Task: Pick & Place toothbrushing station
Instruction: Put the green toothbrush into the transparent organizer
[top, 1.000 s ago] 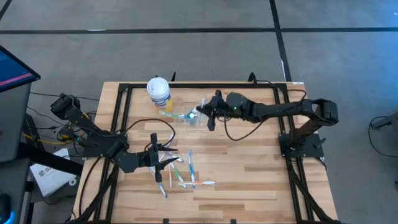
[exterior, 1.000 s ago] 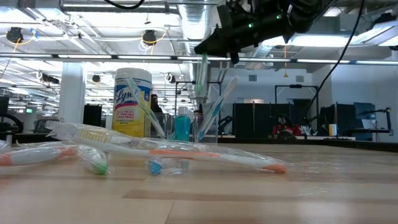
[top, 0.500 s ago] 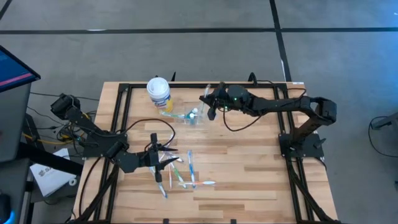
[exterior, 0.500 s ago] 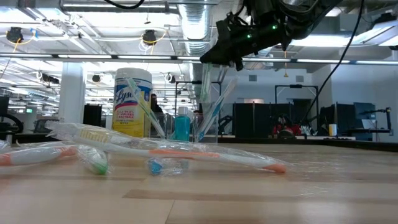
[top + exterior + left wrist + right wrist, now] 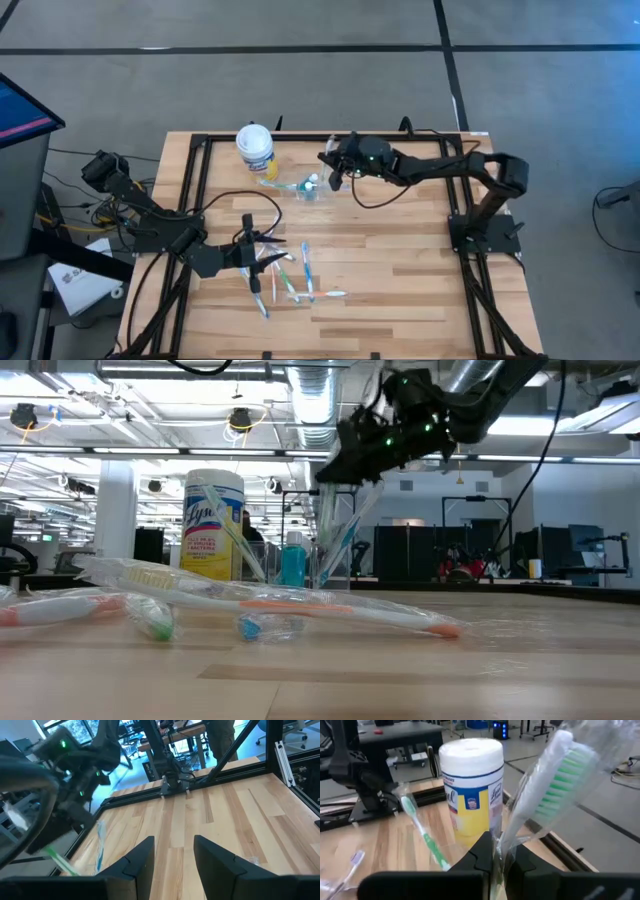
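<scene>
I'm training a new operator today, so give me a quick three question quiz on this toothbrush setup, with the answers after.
1. True or false: the right gripper is shut on a wrapped toothbrush with green bristles.
2. Which stands nearest the clear cup? A) the white-lidded yellow canister B) the loose toothbrushes near the table's front C) the left gripper
3. Fill in: the left gripper's fingers are ____ and hold nothing.

Key
1. True; the wrist view shows the fingers pinched on its handle.
2. A
3. open
</scene>
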